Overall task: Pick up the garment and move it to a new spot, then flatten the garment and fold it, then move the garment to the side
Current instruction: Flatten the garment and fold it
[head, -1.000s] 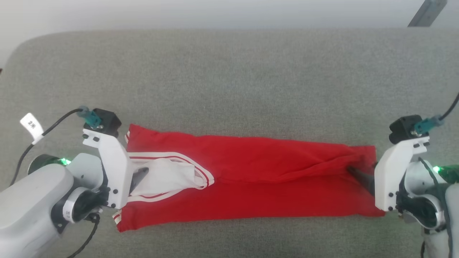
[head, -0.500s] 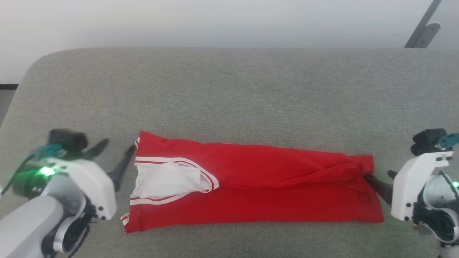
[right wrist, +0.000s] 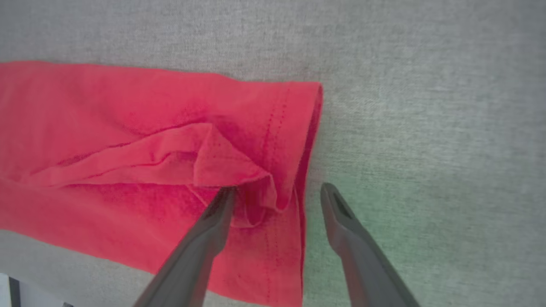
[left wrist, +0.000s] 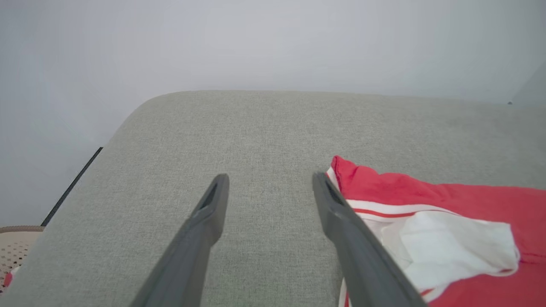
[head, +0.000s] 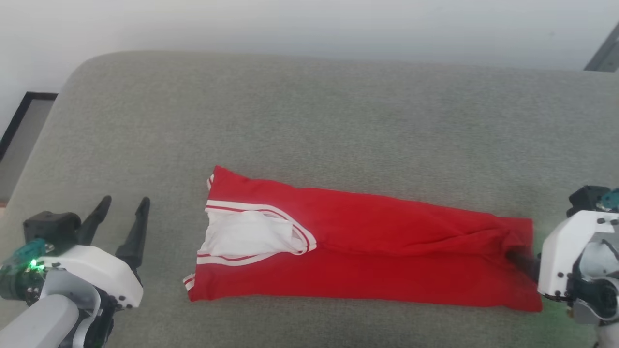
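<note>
The garment lies folded into a long red strip across the grey cushion, print hidden. Its white sleeve with striped trim rests on top at the left end. My left gripper stands open to the left of the strip, apart from it. In the left wrist view that gripper holds nothing, and the garment lies to the right of its fingers. My right gripper is at the strip's right end. In the right wrist view it is open, straddling the garment's hem with one finger over the red cloth and one over the cushion.
A pale wall runs behind the cushion. The cushion's rounded left corner drops off toward a dark-framed floor area. A grey bar crosses the top right corner. Bare cushion stretches behind and in front of the strip.
My left gripper has moved away from the sleeve end and drawn back to the left, open. The right gripper has slid back to the hem. The head camera has shifted.
</note>
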You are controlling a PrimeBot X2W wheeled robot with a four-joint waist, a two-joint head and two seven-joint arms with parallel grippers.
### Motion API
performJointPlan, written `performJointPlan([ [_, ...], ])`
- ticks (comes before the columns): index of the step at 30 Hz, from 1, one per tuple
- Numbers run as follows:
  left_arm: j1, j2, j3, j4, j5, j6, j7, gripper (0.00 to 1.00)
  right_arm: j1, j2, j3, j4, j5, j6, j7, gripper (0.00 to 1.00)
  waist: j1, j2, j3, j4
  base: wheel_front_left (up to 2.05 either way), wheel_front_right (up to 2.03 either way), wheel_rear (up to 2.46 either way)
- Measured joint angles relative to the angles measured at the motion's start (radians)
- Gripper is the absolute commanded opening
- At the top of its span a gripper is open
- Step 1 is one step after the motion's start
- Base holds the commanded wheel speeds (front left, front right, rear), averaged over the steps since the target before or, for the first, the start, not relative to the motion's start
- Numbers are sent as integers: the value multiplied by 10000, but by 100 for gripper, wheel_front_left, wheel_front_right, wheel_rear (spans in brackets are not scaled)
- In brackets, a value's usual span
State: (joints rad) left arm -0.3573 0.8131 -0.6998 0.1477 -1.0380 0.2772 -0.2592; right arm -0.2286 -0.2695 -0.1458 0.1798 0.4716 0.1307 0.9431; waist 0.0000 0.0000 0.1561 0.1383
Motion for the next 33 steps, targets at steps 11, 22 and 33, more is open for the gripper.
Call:
performJointPlan([
  [11,1206,-1321,2040,426,1337,-848,-23,100,-961,161,251,1802,69,-4,681,28,0,0,243,437,0,0,0],
  [22,1529,-2121,3250,815,2136,-1505,-23,100,-1316,23,280,1762,729,6,407,0,0,0,351,317,0,0,0],
  [33,1592,-2558,3848,1020,2619,-1942,-23,100,-1905,-1354,-999,2318,198,8,-336,0,0,0,501,-65,0,0,0],
])
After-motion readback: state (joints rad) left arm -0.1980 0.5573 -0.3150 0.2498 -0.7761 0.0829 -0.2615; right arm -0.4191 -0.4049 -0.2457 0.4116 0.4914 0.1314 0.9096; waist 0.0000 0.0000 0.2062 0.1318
